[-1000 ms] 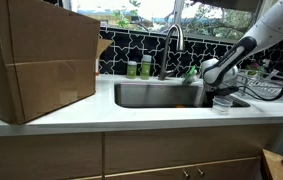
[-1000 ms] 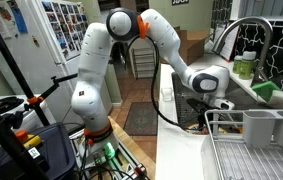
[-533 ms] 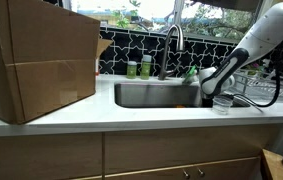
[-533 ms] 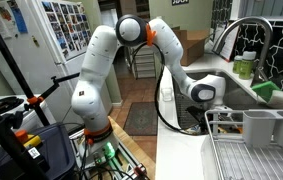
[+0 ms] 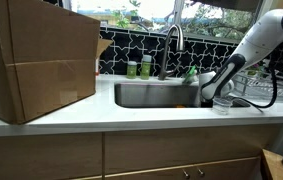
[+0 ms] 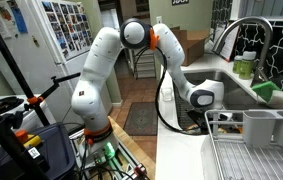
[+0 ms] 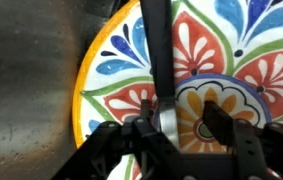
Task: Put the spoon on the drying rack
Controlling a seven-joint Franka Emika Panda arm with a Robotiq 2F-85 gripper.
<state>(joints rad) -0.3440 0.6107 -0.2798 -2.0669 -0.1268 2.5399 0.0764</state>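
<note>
A cardboard box (image 5: pixel 41 65) fills the counter at the frame's left. The faucet (image 5: pixel 173 45) arches over the back of the sink (image 5: pixel 146 96), whose left half lies open. At right a cup (image 5: pixel 221 103) stands just before the rack (image 5: pixel 266 88). In the wrist view, a plate (image 7: pixel 251 60) lies under the gripper (image 7: pixel 181 122), with a spoon (image 7: pixel 156 40) handle between its parted jaws and bare steel at left.

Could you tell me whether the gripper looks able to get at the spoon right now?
Likely yes: the spoon lies uncovered on the plate, its handle right at the gripper, with nothing between them.
</note>
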